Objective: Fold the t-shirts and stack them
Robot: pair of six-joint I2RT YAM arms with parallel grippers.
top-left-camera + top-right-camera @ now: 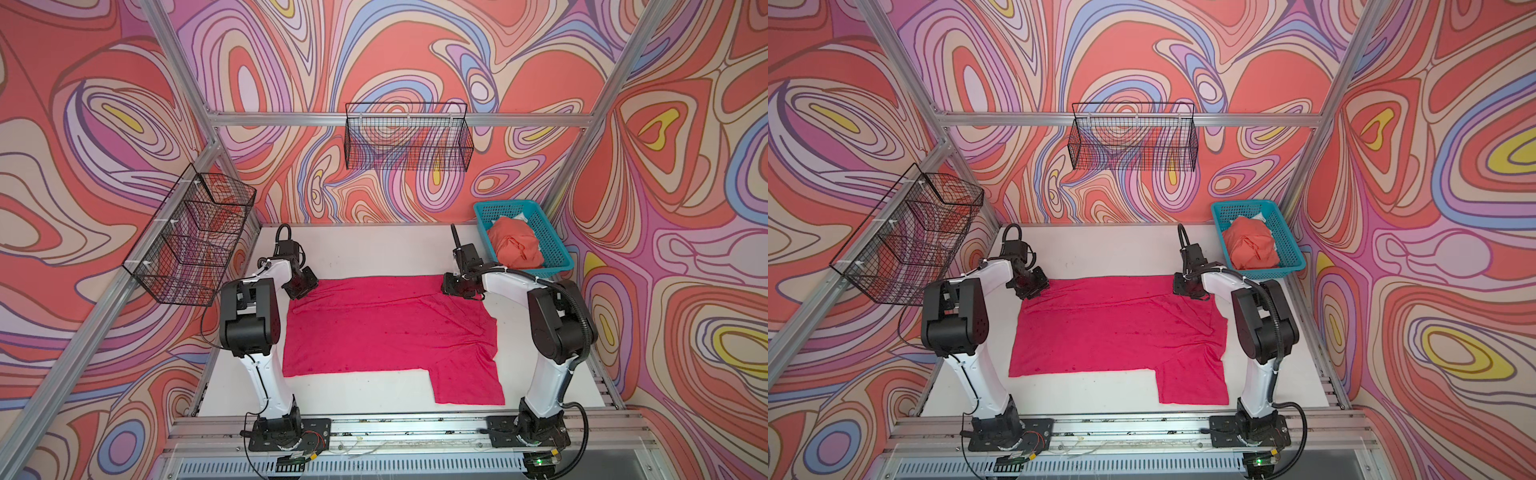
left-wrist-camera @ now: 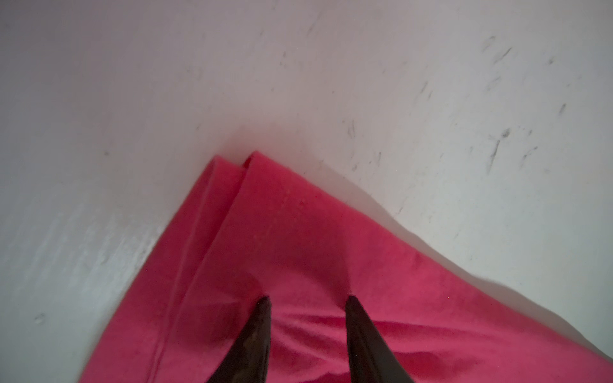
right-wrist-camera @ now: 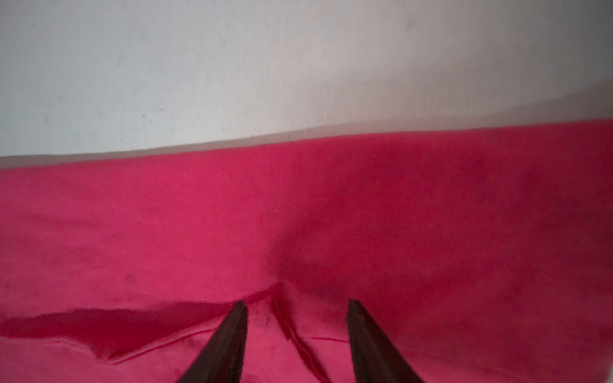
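A magenta-pink t-shirt (image 1: 386, 332) (image 1: 1117, 332) lies spread flat on the white table, one sleeve reaching toward the front right. My left gripper (image 1: 301, 286) (image 1: 1030, 286) is down on its far left corner. In the left wrist view the gripper (image 2: 308, 300) is open, its tips resting on wrinkled pink cloth (image 2: 282, 232) near a doubled corner. My right gripper (image 1: 455, 286) (image 1: 1185, 286) sits on the far right corner, also open (image 3: 297, 305), tips on the cloth (image 3: 298, 205) astride a small crease. An orange-coral t-shirt (image 1: 515, 245) (image 1: 1252, 245) lies crumpled in the teal basket.
The teal lattice basket (image 1: 552, 241) (image 1: 1241, 203) stands at the table's back right corner. Black wire baskets hang on the back wall (image 1: 409, 141) and the left wall (image 1: 191, 241). Bare white table (image 1: 374, 249) runs behind the pink shirt.
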